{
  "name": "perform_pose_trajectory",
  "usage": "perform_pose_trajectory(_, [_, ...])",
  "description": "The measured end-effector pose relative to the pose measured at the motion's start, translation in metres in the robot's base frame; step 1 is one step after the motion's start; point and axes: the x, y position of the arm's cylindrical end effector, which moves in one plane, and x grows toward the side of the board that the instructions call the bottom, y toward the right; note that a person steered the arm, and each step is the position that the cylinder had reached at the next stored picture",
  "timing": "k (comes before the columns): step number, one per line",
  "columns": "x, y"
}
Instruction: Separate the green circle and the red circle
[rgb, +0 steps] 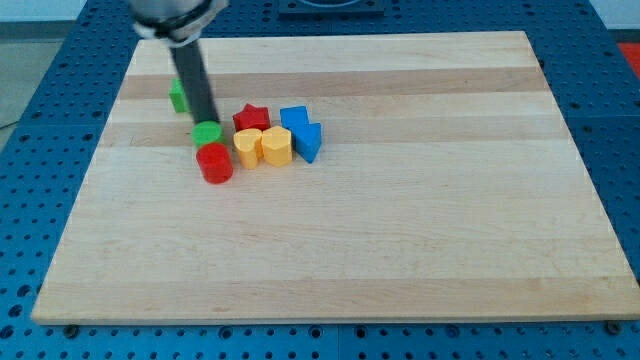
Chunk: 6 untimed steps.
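Camera view: no pincer, only my tip (206, 121) at 12 o'clock of the green circle (207, 133), which touches the red circle (214, 163) on the desk (400, 250). Pushing toward 6 o'clock may drive both together.

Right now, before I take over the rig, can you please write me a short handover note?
My tip: at the upper edge of the green circle, apparently touching it from the view's top.
Green circle and red circle: near the view's left of the board, still touching, red just below green.
Nearby: two yellow blocks, a red star and two blue blocks clustered at the view's right of the pair; another green block is partly hidden behind the rod.
Done: no separation yet.
Left: push one circle away from the other.
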Motion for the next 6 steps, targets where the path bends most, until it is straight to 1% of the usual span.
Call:
perform_pose_trajectory(1, [0.039,-0.026])
perform_pose_trajectory(2, [0.032,-0.026])
perform_pose_trajectory(3, [-0.011,-0.011])
perform_pose_trajectory(4, [-0.006,0.019])
perform_pose_trajectory(5, [0.044,0.015])
perform_pose_trajectory(6, [0.104,-0.004])
